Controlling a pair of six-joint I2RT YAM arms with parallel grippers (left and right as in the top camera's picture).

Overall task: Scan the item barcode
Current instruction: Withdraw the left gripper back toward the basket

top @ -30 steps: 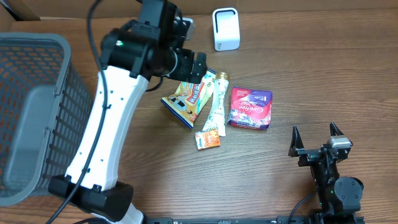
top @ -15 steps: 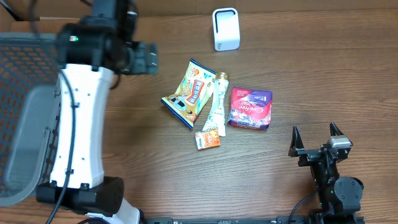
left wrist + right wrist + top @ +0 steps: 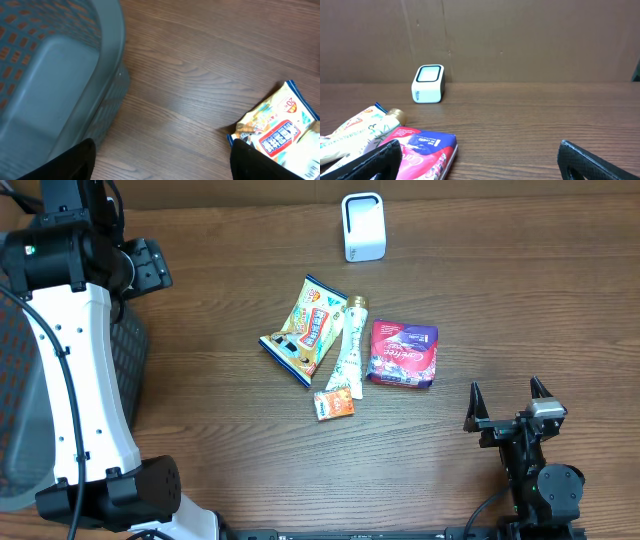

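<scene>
Items, four, lie grouped mid-scene: yellow snack packet, white tube against its right edge, purple-red pouch just beside the tube, small orange packet below. White scanner stands apart, beyond them. Left gripper: jaws wide, empty, beside grey basket. Right gripper: jaws wide, empty, well apart from the items.

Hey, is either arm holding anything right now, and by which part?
Nothing: the jaws of the left arm and the right arm stand open and empty.
</scene>
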